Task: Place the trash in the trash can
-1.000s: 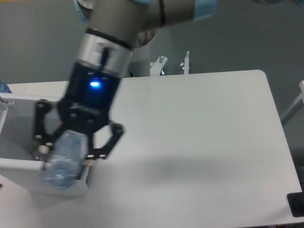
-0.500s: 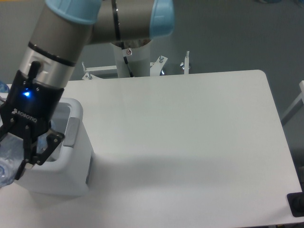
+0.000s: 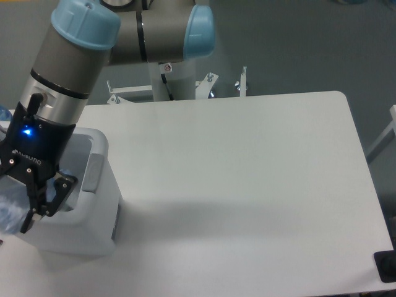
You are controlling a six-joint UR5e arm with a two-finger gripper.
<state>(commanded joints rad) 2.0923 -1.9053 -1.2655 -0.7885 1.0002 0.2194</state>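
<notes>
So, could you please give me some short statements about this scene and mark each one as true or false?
1. The claw is above the trash can. True.
2. The trash can stands at the table's right edge. False: it stands at the left edge of the table.
3. A blue light glows on the claw's body. True.
4. The bottle lies in the middle of the table. False: it shows as a bluish blur at the claw.
5. The trash can is black. False: it is white.
</notes>
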